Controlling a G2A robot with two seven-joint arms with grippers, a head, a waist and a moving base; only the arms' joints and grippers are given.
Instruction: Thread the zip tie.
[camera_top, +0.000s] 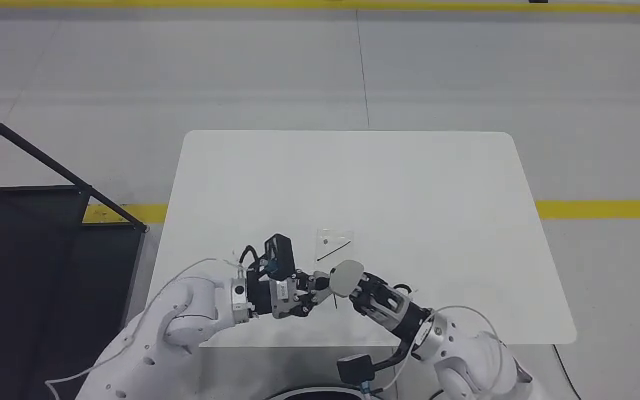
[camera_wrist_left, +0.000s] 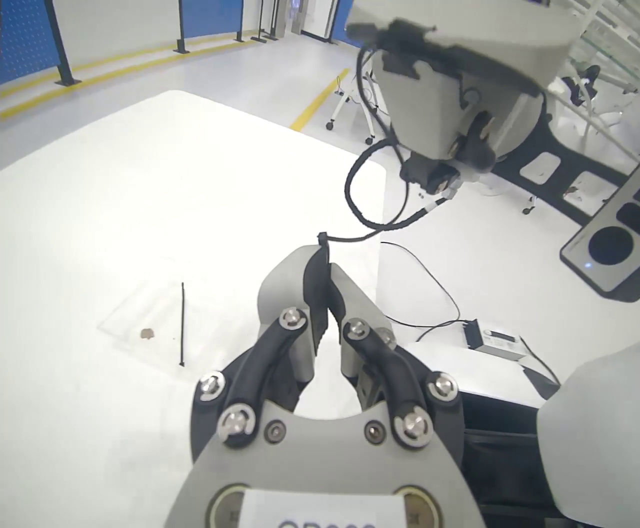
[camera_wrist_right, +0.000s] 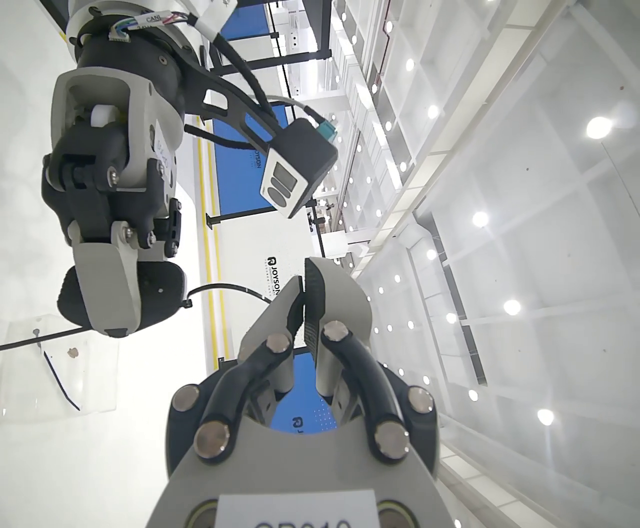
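Above the near edge of the table (camera_top: 450, 200), a black zip tie (camera_wrist_right: 225, 286) is held bowed between both grippers, its head pinched in the closed left gripper (camera_wrist_left: 327, 260) and its tail clamped in the closed right gripper (camera_wrist_right: 302, 290), while a second tie (camera_wrist_left: 181, 325) is seen lying on a clear bag (camera_wrist_left: 135, 310) nearby.

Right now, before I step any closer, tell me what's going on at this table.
Both arms hold one black zip tie between them above the white table. The left gripper is shut on its head end, the right gripper on the tail, and the strap bows between them; no closed loop shows yet. A second zip tie lies on a clear plastic sheet on the table.
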